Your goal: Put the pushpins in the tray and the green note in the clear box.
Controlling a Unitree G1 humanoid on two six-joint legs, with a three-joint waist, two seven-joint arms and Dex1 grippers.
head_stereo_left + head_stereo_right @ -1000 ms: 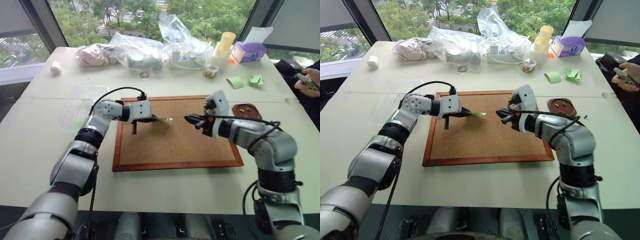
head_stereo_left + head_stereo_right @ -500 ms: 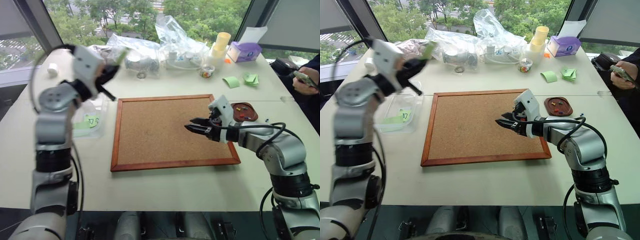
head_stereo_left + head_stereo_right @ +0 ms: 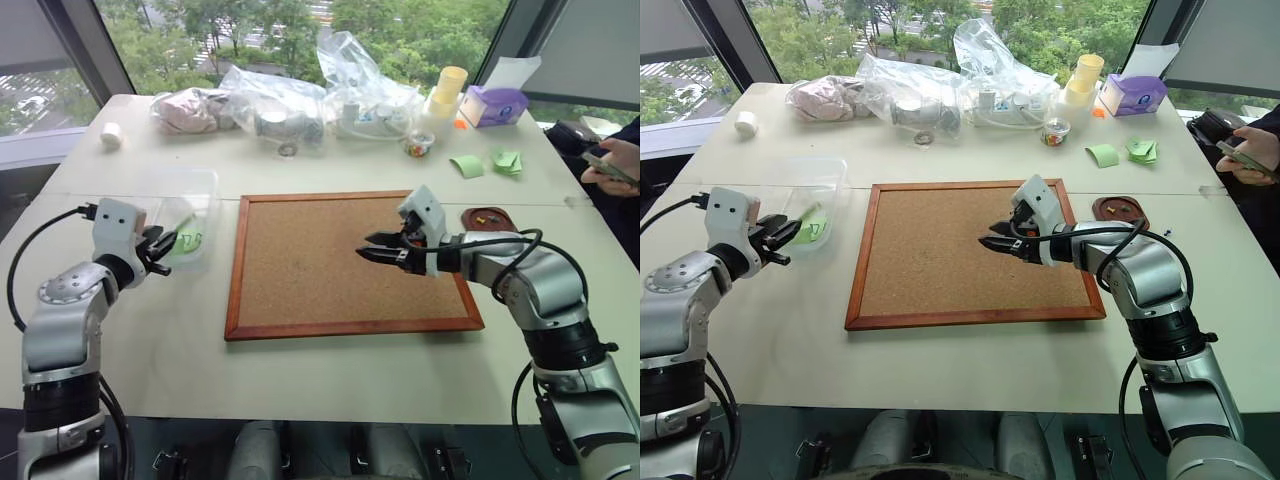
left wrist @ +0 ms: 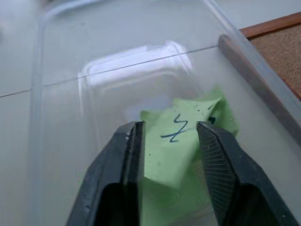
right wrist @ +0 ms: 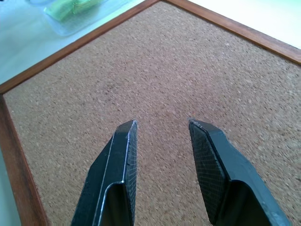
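Observation:
The green note (image 4: 181, 141), a light green slip with a dark scribble, lies inside the clear box (image 3: 196, 181) left of the cork board. My left gripper (image 3: 165, 242) hangs at the box's near wall, open, its fingers (image 4: 129, 146) on either side of the note without pinching it. Over the middle of the board my right gripper (image 3: 368, 253) is open with nothing between its fingers (image 5: 124, 146). The dark red oval tray (image 3: 495, 222) sits just off the board's right edge, partly behind my right arm. Tiny coloured pushpins (image 3: 484, 213) lie in it.
The wooden-framed cork board (image 3: 330, 280) fills the table's middle. Clear plastic bags (image 3: 300, 100), yellow cups (image 3: 452, 85), a purple tissue box (image 3: 497, 103) and plain green paper pieces (image 3: 470, 165) line the back. A person's hand (image 3: 612, 165) with a phone shows at the right edge.
My left arm swung the note from over the board to the box on the left, came down and opened. The right gripper opened and stayed over the board.

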